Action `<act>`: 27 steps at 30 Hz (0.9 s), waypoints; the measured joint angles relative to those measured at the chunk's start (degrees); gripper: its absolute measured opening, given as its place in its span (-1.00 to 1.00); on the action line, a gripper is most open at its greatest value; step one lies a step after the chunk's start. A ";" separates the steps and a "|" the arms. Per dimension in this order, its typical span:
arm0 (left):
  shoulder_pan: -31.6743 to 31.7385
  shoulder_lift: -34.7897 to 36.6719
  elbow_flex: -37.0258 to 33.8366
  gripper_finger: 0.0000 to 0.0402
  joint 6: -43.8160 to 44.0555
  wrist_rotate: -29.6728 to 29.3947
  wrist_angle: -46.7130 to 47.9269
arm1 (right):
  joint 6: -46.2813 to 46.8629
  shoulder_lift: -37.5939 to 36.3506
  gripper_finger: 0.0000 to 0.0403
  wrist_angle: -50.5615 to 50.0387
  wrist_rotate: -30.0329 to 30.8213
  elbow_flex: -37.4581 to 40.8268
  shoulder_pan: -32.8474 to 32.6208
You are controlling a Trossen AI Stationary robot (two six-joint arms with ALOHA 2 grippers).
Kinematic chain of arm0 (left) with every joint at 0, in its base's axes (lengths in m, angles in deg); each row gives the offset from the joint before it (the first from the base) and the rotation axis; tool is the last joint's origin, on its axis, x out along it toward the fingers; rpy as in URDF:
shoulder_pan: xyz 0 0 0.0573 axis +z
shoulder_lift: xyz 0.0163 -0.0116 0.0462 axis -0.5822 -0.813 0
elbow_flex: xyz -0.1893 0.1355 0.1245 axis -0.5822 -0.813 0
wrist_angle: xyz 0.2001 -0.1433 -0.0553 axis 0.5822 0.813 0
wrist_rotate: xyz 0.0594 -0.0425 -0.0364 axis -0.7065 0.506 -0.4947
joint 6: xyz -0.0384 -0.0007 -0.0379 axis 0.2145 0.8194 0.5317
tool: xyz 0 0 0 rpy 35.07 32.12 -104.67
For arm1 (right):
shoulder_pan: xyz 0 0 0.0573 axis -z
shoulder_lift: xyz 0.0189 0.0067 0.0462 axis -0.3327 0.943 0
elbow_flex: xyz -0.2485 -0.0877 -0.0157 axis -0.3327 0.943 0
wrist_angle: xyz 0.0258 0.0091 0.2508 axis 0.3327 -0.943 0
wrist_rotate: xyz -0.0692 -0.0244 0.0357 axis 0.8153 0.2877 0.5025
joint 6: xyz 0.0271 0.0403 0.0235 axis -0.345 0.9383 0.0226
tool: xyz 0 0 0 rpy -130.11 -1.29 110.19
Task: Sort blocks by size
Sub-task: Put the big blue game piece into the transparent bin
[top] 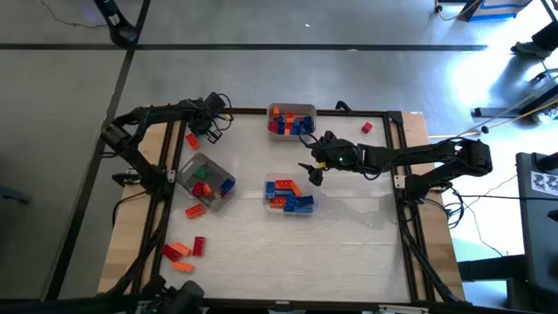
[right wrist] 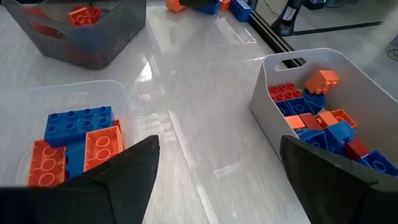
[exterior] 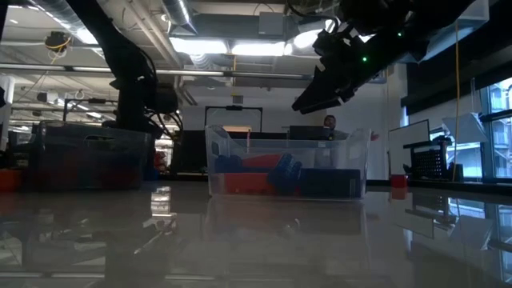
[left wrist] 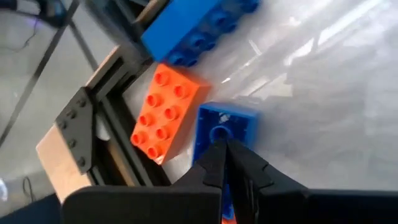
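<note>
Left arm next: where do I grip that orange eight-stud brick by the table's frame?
Take the orange brick across its two long sides, from straight above. It lies flat, studs up, beside the frame; the left gripper is shut, so open first.

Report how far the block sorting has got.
Partly done. Three trays already hold bricks: the white tray at the far edge, the clear tray mid-table and the grey tray on the left. In hand: the left gripper is shut and empty near a small blue brick beside a loose orange brick; the open right gripper hangs between the white and clear trays. Left: red and orange bricks lie loose near the front-left corner.
</note>
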 joint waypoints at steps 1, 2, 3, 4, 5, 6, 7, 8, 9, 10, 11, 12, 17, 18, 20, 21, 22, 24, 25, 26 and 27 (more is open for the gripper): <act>-0.08 0.00 -0.04 -0.99 -1.52 0.50 -0.02 | 0.00 0.00 0.64 0.00 0.00 0.00 0.00; -0.09 0.00 -0.06 -0.99 -2.92 0.78 -0.01 | 0.00 0.00 0.64 0.00 -0.02 0.00 0.00; -0.17 0.00 -0.06 -0.99 -3.71 0.87 -0.03 | 0.00 0.00 0.64 0.00 -0.01 0.00 0.00; -0.15 -0.10 -0.06 -0.99 -4.25 0.97 -0.15 | 0.00 0.00 0.64 0.00 -0.02 0.00 0.00; -0.15 -0.26 -0.06 -0.99 -4.33 0.96 -0.46 | 0.00 0.00 0.64 0.00 -0.02 0.00 0.00; -0.13 -0.44 -0.06 -0.99 -4.49 0.93 -0.74 | 0.00 0.00 0.64 0.00 -0.02 0.00 0.00; -0.17 -0.70 -0.06 -0.99 -4.93 0.93 -0.99 | 0.00 -0.02 0.64 0.00 -0.04 0.00 0.00; -0.32 -0.97 -0.06 -1.00 -5.67 0.90 -1.27 | 0.00 -0.02 0.64 0.00 -0.04 0.00 0.00; -0.57 -1.28 -0.06 -1.00 -6.35 0.78 -1.43 | 0.00 -0.02 0.64 -0.01 -0.04 0.00 0.00; -0.89 -1.51 -0.06 -0.99 -7.60 0.80 -1.45 | 0.00 -0.02 0.64 -0.04 -0.05 0.00 0.00; -1.20 -1.67 -0.03 -0.99 -8.57 1.29 -1.49 | 0.00 -0.02 0.64 -0.04 -0.05 0.00 0.00; -1.46 -1.85 0.05 -0.99 -9.25 2.05 -1.52 | 0.00 -0.02 0.64 -0.07 -0.05 0.00 0.00; -3.62 -1.99 0.41 -1.00 -10.08 5.08 -1.90 | 0.00 -0.02 0.64 -0.14 -0.07 0.00 0.00; -4.33 -1.99 0.71 -1.00 -10.04 5.48 -1.75 | 0.00 -0.02 0.64 -0.10 -0.08 0.00 0.00; -6.08 -2.08 1.62 -1.00 -10.00 6.76 -1.33 | 0.00 -0.02 0.64 0.04 -0.07 0.00 0.00; -6.95 -2.14 2.07 -1.00 -10.00 7.39 -1.18 | 0.00 -0.02 0.64 0.01 -0.09 0.00 0.00; -7.88 -2.20 2.60 -1.00 -9.98 8.53 -1.06 | 0.00 -0.02 0.64 0.02 -0.09 0.00 0.00; -9.70 -2.21 3.55 -1.00 -9.89 11.81 -1.12 | 0.00 -0.02 0.64 0.00 -0.09 0.00 0.00; -10.54 -2.21 3.93 -1.00 -9.85 13.86 -1.25 | 0.00 -0.02 0.64 0.00 -0.08 0.00 0.00; -11.40 -2.21 4.29 -1.00 -9.84 15.34 -1.23 | 0.00 -0.02 0.64 0.00 -0.08 0.00 0.00; -12.29 -2.21 4.64 -1.00 -9.85 16.24 -1.22 | 0.00 -0.02 0.64 -0.01 -0.08 0.00 0.00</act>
